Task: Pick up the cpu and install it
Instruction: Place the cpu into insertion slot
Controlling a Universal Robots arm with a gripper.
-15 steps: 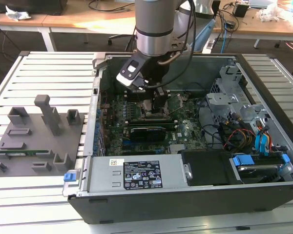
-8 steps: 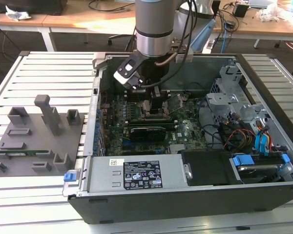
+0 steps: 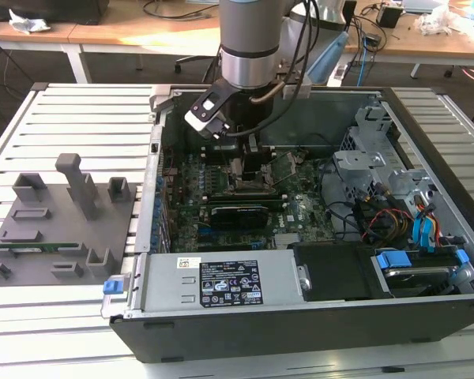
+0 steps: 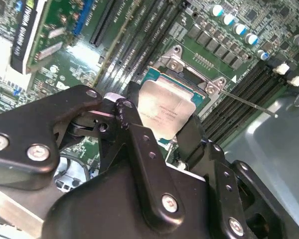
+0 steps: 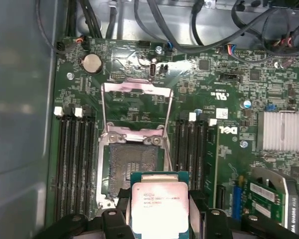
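Claw (image 5: 159, 200) pinches the cpu (image 5: 158, 213) by its edges, flat over the open socket (image 5: 134, 162), presumably so it seats square.

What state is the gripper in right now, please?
The gripper is closed on the cpu, holding it above the open socket.

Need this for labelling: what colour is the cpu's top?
The cpu is silver-grey metal on top, teal-green at its rim; best in the first wrist view.
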